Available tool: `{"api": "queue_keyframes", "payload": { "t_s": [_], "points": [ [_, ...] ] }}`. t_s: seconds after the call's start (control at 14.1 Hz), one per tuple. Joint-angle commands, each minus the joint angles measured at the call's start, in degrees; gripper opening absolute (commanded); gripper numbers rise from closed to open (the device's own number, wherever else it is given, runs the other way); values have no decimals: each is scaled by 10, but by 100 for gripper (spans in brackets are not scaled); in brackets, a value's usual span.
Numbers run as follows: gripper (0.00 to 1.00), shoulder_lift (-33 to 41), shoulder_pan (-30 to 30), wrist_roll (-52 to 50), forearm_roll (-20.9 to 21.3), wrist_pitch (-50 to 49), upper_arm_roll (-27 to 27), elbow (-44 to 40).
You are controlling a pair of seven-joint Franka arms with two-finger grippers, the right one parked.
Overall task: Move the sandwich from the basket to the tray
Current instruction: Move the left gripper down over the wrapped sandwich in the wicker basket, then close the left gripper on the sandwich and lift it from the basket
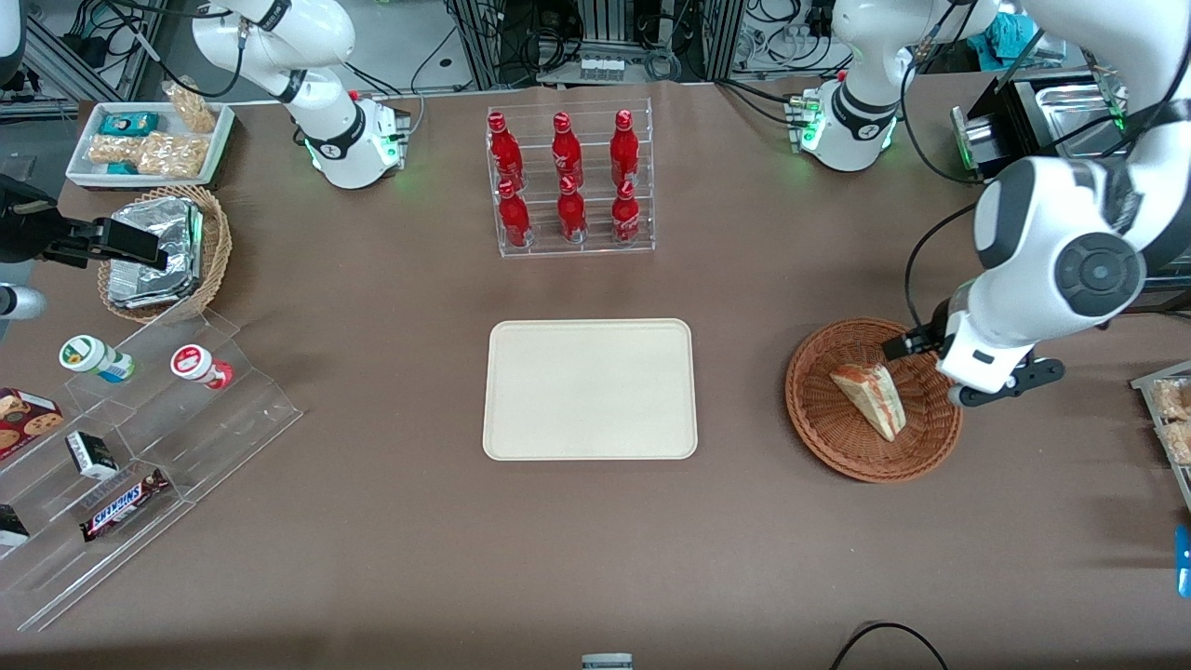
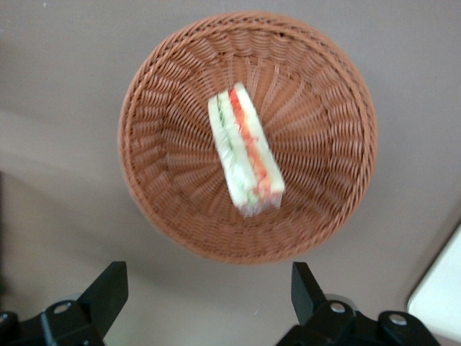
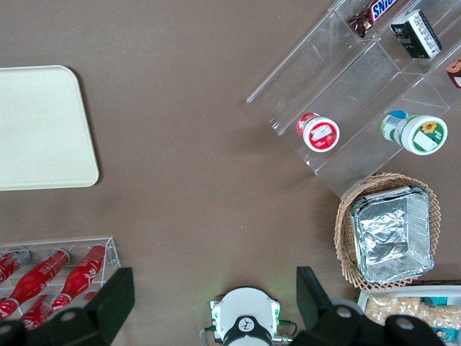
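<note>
**Sandwich in basket, gripper open above it**

Item 1, gripper [image 2: 209,295]: my working arm's tool, fingers spread wide with nothing between them. In the front view it sits at right of centre in the frame, above the basket's rim on the working-arm side, not touching anything.

Item 2, sandwich [image 1: 871,400]: one triangular wedge lying in the middle of the basket, cut face with orange-red and green layers showing. I judge it light and soft; the bread will crush under a hard squeeze, and a clear wrap seems to cover it, so it may be slippery. I would close gently across the two flat bread faces near the thick end, not across the filling edge.

Item 3, basket [image 1: 819,423]: round, reddish-brown wicker, shallow, low rim. Little to obstruct a descent.

Item 4, tray [image 1: 590,447]: cream, rectangular, at frame centre, well apart from the basket toward the parked arm's end.

Item 5, table [image 1: 391,540]: brown matte covering, flat.

Item 6, surroundings: bottle rack [image 1: 569,181] at upper centre, farther from the camera than the tray; clear stepped shelves [image 1: 140,465] with snacks at lower left.
</note>
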State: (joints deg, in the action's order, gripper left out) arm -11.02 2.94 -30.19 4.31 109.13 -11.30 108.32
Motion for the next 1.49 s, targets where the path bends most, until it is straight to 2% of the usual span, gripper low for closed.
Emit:
{"api": "queue_keyframes", "payload": {
  "t_s": [0.0,0.28,0.78,1.42],
  "points": [
    [100,-24,4,-74,2,57,-3,24],
    [100,-60,0,-145,3,108,-4,23],
    [100,-101,0,-187,4,166,-4,27],
    [100,-141,3,-188,6,169,-2,28]
  ]
}}
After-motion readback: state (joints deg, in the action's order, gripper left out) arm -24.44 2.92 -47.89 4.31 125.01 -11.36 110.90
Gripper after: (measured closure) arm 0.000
